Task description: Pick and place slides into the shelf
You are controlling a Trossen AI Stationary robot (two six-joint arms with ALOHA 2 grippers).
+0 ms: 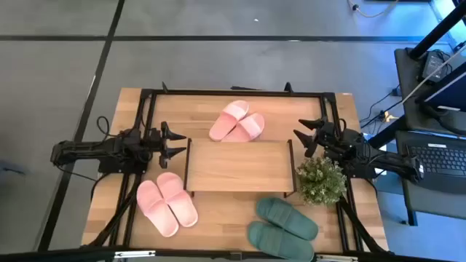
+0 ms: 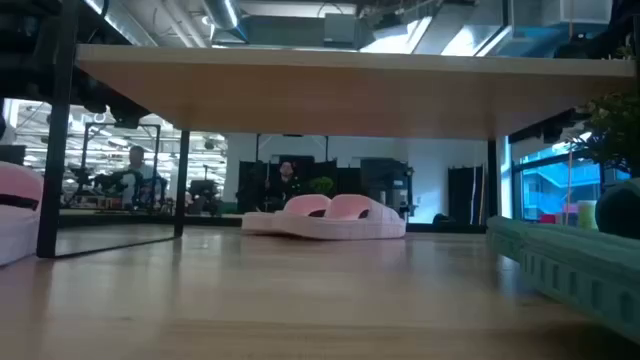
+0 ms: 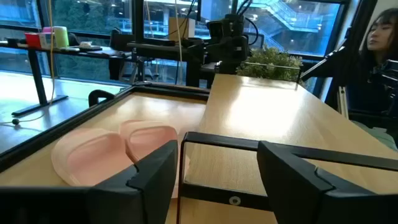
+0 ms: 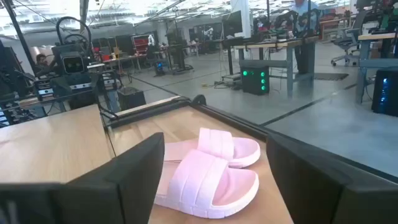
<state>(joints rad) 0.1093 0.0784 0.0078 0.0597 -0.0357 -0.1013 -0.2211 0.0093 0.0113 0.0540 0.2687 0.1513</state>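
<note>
Counting from the high view: three pairs of slides on the table (image 1: 342, 109), none on the shelf (image 1: 237, 164), whose bare top board sits at table centre.

Nearest, at 5 o'clock from the shelf, the green pair (image 1: 282, 228); its near sandal reaches the table's front edge. At 7 o'clock, a pink pair (image 1: 167, 203), soles down, side by side and touching. At 4 o'clock, just beside the shelf's corner, one potted plant (image 1: 321, 180).

Level with the shelf: left gripper (image 1: 178, 144) at 9 o'clock, fingers spread, nothing between them. Right gripper (image 1: 303, 135) at 3 o'clock, fingers spread wide, also empty.

Farthest, at 12 o'clock, the second pink pair (image 1: 237, 122), angled, the two overlapping.

Hard to make out: in the low view the shelf board fills the upper picture, the near pink pair is cut off at the edge, and the green pair shows only as a blurred ridged edge.
</note>
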